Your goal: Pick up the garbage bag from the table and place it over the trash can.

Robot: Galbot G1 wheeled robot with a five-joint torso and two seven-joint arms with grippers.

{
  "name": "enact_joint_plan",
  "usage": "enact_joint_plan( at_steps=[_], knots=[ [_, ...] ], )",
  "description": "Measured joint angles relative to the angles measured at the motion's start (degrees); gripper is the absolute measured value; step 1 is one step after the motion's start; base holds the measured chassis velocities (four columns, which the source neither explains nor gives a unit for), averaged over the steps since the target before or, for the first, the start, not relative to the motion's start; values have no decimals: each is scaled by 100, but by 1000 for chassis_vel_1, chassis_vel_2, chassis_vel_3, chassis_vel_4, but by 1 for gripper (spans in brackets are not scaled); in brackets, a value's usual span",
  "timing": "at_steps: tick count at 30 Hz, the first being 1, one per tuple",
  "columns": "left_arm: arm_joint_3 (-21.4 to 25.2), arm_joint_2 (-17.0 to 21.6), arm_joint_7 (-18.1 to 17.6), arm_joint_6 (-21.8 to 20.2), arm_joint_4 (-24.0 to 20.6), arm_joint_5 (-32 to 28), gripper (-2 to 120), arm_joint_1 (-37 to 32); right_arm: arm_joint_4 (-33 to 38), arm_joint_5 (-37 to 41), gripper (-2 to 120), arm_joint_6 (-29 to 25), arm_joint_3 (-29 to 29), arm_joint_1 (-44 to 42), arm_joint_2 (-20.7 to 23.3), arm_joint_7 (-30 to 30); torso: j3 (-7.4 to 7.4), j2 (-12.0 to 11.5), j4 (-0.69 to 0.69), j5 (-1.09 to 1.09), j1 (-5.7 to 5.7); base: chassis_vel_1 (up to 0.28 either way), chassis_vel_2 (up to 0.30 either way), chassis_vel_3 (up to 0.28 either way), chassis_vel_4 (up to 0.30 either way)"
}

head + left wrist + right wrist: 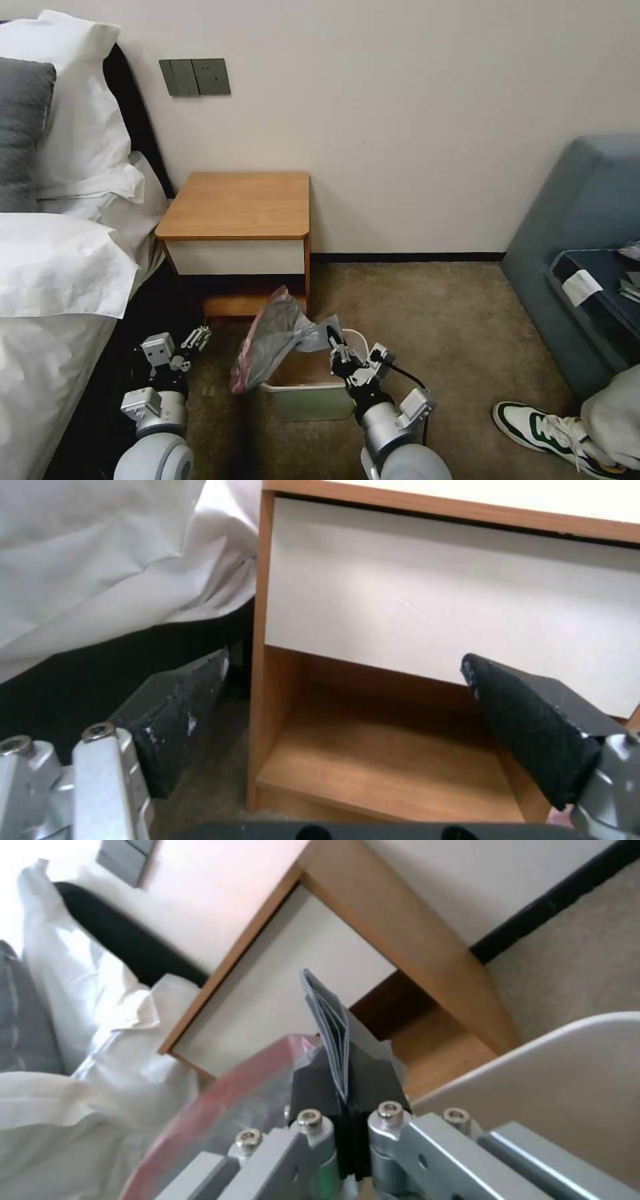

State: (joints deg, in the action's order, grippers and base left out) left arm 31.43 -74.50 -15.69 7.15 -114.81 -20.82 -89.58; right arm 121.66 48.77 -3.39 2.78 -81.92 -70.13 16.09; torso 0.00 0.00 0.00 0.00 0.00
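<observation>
Right gripper (331, 341) clamped tight on a fold of the bag (273, 337), jaws fully closed w/ thin grey plastic sticking up between them, holding it just over the bin (313, 400) at its far rim. Bag hangs crumpled across the bin's left far corner, pinkish-red edge trailing down outside the left wall toward the carpet (433, 320), the rest bunched up above the opening; bin mouth mostly uncovered. Bin sits on the carpet right in front of the worktop (237, 203), near its right leg. Left gripper (195, 339) low by the bed (47, 293), left of the bin, jaws spread wide w/ nothing in them, pointed at the worktop's lower shelf (373, 765). Worktop top bare
</observation>
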Motion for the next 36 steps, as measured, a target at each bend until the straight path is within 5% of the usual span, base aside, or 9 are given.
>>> enact_joint_plan(
  at_steps=[20, 27, 36],
  knots=[
    [-43, -26, 3, 18, -8, 45, 89, 6, -80, -125, 2, 59, -76, -263, 111, -106, 0, -1, 0, 0, 0, 0, 0, 0, 0],
    [-74, -47, 15, 31, 47, 109, 89, 15, 4, -438, 34, 529, -12, -184, 260, 745, 0, -1, 0, 0, 0, 0, 0, 0, 0],
    [-143, -39, 31, 32, 88, 137, 89, 80, 61, -842, 63, 530, -148, -223, 412, 768, 0, -1, 0, 0, 0, 0, 0, 0, 0]
  ],
)
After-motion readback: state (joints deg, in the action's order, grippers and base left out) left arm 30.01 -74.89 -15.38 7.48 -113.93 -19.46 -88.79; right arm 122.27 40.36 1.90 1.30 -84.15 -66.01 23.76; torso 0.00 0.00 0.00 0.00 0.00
